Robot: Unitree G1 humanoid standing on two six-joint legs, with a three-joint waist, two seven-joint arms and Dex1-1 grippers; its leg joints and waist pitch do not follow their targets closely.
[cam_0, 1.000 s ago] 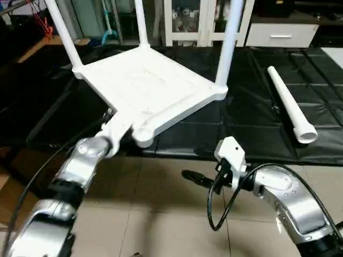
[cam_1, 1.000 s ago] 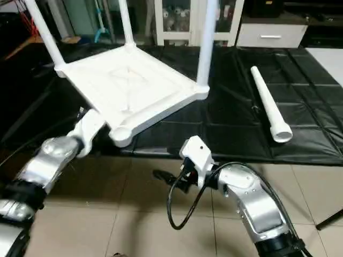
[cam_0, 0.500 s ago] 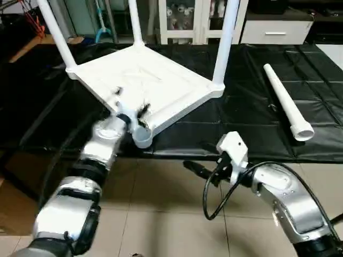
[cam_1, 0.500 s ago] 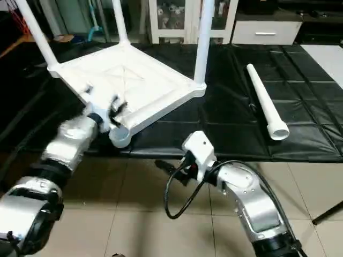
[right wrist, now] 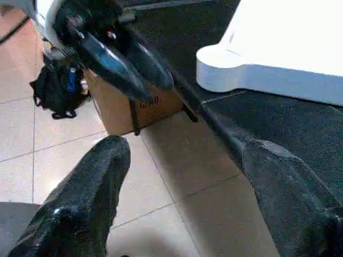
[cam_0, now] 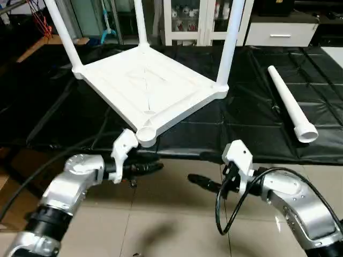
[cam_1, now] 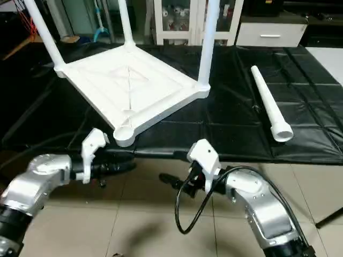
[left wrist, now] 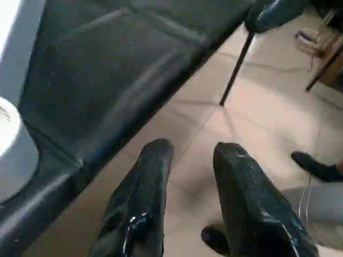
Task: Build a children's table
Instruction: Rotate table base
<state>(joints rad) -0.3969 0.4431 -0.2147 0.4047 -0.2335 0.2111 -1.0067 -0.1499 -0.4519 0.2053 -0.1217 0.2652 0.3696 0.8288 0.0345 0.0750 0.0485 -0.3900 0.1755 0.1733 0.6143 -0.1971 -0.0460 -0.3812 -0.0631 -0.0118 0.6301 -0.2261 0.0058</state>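
The left gripper (cam_0: 155, 167) stands narrowly parted and empty just off the tabletop (cam_0: 147, 85)'s near corner; the right gripper (cam_0: 201, 170) gapes wide, empty.

One white square plastic tabletop (cam_0: 147, 85), upside down. Three white tubular legs (cam_0: 229, 40) standing in its corners. One loose white tapered leg (cam_0: 292, 104) on the mat. One empty round corner socket (cam_0: 146, 134). My two grippers.
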